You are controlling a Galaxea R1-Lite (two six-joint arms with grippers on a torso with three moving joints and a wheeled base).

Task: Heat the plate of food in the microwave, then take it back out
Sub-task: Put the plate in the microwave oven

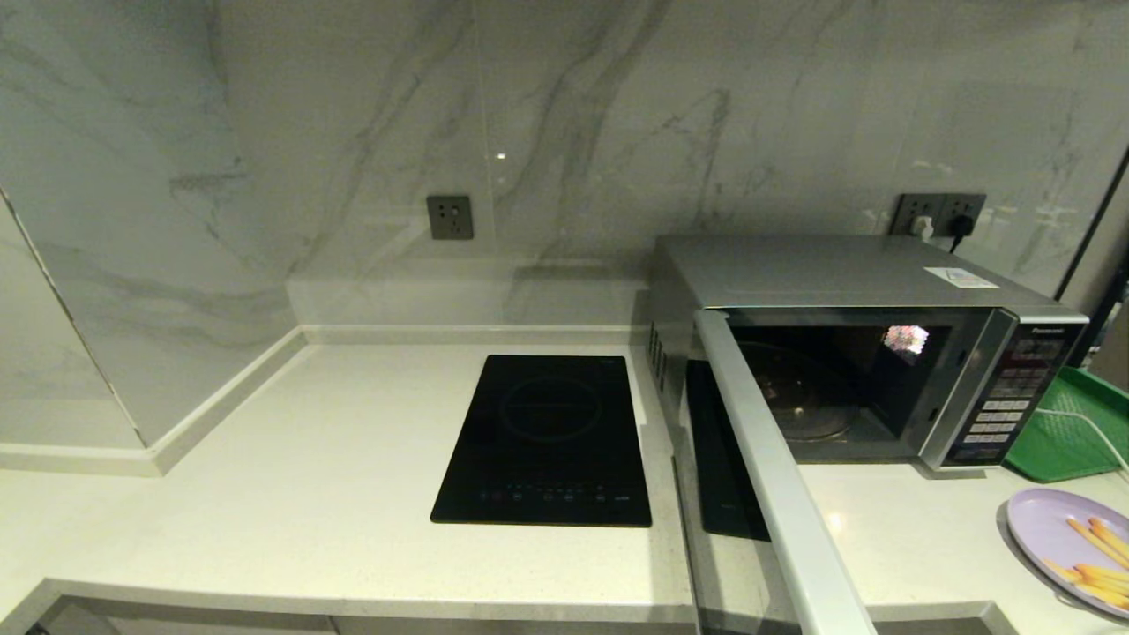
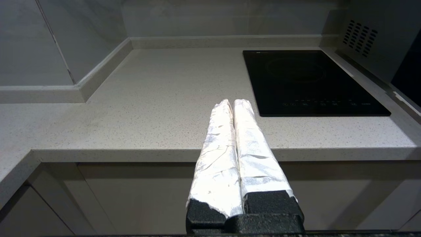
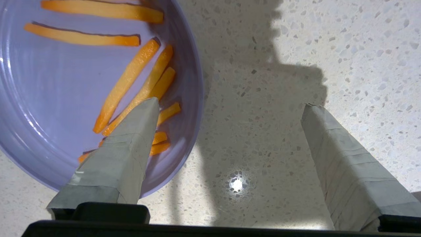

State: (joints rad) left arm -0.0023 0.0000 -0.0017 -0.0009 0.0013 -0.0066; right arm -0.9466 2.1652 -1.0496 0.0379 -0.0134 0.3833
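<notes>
Spread wide, the right gripper's (image 3: pixel 230 108) taped fingers (image 3: pixel 125 154) are straddling the rim of the round lavender plate of orange food sticks (image 3: pixel 65 98), one finger above the food, the other over bare speckled counter (image 3: pixel 279 65). Pickup seems in hand; closing on the rim comes next, the silver microwave (image 1: pixel 847 353) standing open.

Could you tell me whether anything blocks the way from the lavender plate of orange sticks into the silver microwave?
Nothing visible does. The round lavender plate of orange sticks sits on the pale counter before the boxy silver microwave, whose door stands swung open, the cavity showing.

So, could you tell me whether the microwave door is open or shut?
Open: the microwave door swings out toward the camera, exposing the empty cavity.
</notes>
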